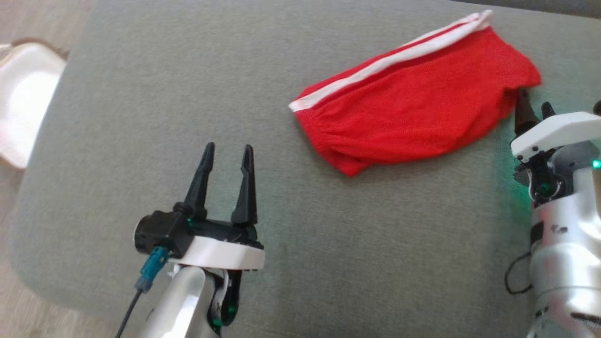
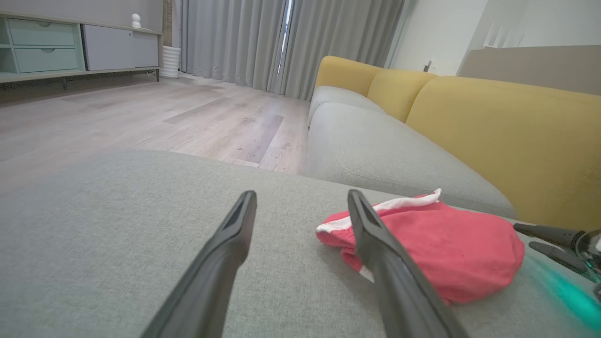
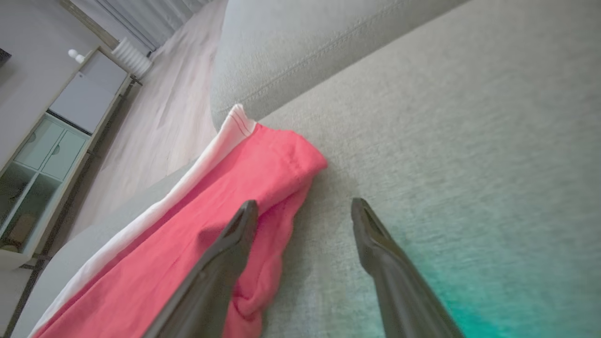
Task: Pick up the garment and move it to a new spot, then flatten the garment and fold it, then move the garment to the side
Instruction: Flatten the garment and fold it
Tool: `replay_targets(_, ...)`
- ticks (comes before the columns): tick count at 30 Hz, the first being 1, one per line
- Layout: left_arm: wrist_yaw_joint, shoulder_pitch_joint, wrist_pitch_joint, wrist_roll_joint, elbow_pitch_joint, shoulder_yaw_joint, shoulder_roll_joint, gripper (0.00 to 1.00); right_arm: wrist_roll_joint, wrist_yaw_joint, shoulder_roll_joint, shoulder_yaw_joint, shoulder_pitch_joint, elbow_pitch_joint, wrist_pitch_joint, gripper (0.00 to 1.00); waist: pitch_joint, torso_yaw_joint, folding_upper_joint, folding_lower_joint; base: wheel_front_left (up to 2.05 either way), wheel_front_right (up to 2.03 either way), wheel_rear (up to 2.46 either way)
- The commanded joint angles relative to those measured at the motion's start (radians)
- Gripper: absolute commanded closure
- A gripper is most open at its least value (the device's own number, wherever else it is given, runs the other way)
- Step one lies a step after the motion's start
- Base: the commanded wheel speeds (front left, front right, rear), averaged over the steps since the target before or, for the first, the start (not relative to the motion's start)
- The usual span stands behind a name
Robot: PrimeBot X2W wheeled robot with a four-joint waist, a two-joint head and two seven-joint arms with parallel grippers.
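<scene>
Both arms are over the grey cushion [image 1: 141, 94], and neither has any cloth. The left end effector [image 1: 228, 147] hovers with its two fingers spread wide and nothing between them. The right end effector [image 1: 534, 99] is spread wide too. In the right wrist view its left finger lies over the hem and its right finger over bare cushion, so it straddles the edge without pinching it. We cannot tell if that left finger touches the cloth.

The garment [image 1: 413, 108], a pair of red shorts with a white stripe, lies ahead and to the right of the left end effector, well apart from it. Its nearest corner is right at the right end effector's fingertips. It sits doubled over in a compact, rumpled bundle.

How far along are we? By our reading the shorts are neither spread flat nor crisply folded. If a fold has been made, it is a loose one. Flattening and folding look unfinished, and the last move to the side is not yet done.

Only bare cushion lies between the left end effector and the shorts, so nothing blocks that approach. A white object [image 1: 23, 94] sits off the cushion, far to the left of the left end effector. Beyond the shorts runs a sofa [image 2: 493, 131] with yellow backs. Its seat is close behind the striped edge, which could crowd a spread in that direction.
</scene>
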Motion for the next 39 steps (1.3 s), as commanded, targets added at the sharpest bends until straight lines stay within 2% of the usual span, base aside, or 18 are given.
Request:
replay_targets(1, 0.006, -0.034, -0.005, -0.002, -0.027, 0.021, 0.004, 0.0, -0.015, -0.001, 0.001, 0.008, -0.046, -0.009, 0.002, 0.0, 0.005, 0.029, 0.0, -0.0001, 0.0, 0.0, 0.0)
replay_targets(9, 0.02, -0.026, -0.005, -0.011, -0.035, 0.002, 0.004, 0.0, -0.088, -0.001, -0.014, -0.108, -0.125, 0.164, 0.022, 0.0, 0.004, 0.084, 0.0, -0.0001, 0.0, 0.0, 0.0)
replay_targets(17, 0.027, -0.023, -0.005, -0.017, -0.043, -0.009, 0.004, 0.0, -0.136, -0.001, -0.033, -0.176, -0.183, 0.251, -0.006, 0.0, 0.017, 0.102, 0.0, -0.0001, 0.0, 0.0, 0.0)
replay_targets(28, 0.029, -0.034, -0.005, -0.022, -0.038, -0.028, 0.004, 0.0, -0.104, -0.001, -0.03, -0.104, -0.218, 0.277, -0.054, 0.0, 0.033, 0.098, 0.0, -0.0001, 0.0, 0.0, 0.0)
replay_targets(39, 0.029, -0.04, -0.005, -0.032, -0.036, -0.052, 0.004, 0.0, -0.151, -0.001, -0.093, -0.041, -0.257, 0.358, -0.047, 0.0, 0.046, 0.122, 0.0, -0.0001, 0.0, 0.0, 0.0)
